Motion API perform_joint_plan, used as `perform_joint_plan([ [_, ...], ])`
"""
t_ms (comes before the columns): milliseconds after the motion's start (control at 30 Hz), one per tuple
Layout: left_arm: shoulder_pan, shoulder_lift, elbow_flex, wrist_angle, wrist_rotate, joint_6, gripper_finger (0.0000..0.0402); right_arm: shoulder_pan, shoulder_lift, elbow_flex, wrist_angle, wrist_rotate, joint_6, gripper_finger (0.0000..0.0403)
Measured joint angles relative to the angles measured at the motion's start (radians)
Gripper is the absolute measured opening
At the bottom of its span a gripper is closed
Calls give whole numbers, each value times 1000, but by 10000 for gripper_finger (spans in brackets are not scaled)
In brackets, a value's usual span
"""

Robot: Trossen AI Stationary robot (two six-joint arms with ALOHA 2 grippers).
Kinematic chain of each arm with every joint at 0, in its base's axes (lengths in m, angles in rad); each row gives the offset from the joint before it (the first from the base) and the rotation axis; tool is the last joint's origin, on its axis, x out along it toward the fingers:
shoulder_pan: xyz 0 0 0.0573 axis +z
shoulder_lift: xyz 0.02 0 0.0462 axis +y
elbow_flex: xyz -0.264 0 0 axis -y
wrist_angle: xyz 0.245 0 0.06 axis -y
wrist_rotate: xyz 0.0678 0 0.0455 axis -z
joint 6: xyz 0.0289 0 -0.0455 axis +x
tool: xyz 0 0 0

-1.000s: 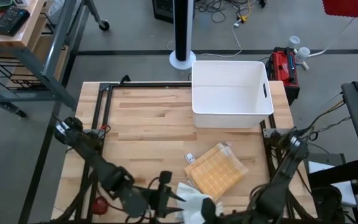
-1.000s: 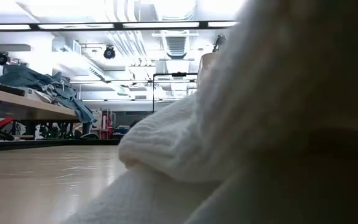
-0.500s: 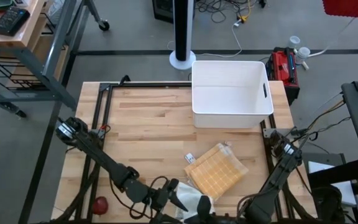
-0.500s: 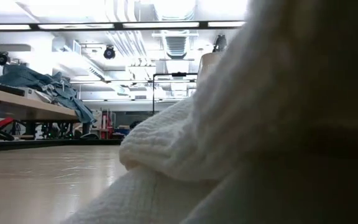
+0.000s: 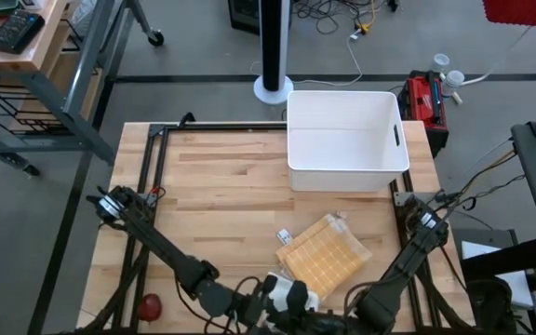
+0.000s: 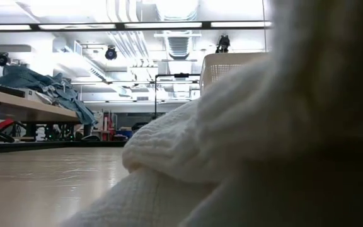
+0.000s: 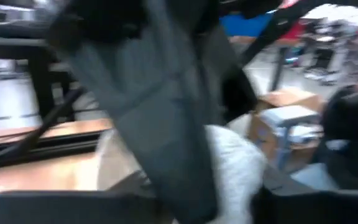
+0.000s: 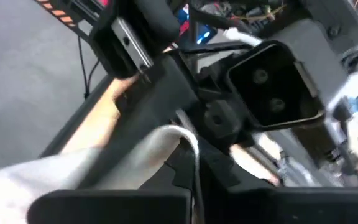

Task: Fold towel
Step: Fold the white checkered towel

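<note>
Both grippers at table's near edge with white towel (image 5: 291,296) held up. Right gripper closed; left gripper state unclear.

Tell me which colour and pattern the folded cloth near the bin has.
The folded cloth is yellow-tan with a fine grid pattern; the high view shows it best.

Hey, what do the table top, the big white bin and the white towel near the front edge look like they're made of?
Table top: wood, butcher-block style, with visible planks and grain, light sheen. White bin: probably moulded plastic, dotted texture outside, with matte walls and rounded corners. White towel: soft woven cloth, likely cotton, with a nubby waffle-like texture close up in the low view.
</note>
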Motion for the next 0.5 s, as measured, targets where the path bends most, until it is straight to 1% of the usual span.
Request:
perform_joint_plan([
  [100, -3, 0, 5, -33, -121, 1, 35, -1, -8, -1, -33, 21, 59, 13],
  [133, -4, -1, 3, -32, -168, -3, 18, 0, -12, -1, -47, 39, 79, 19],
  [233, -16, -10, -4, -28, -330, -8, 10, 10, -38, -2, -87, 146, 147, 41],
  [333, -34, -12, -9, -14, -468, 9, 3, 31, -66, -2, -174, 245, 249, 61],
  [433, -60, -12, -14, 3, -629, 86, 2, 58, -92, -2, -260, 265, 393, 77],
  [500, -77, -12, -15, 51, -720, 158, 2, 79, -104, 1, -307, 270, 505, 85],
])
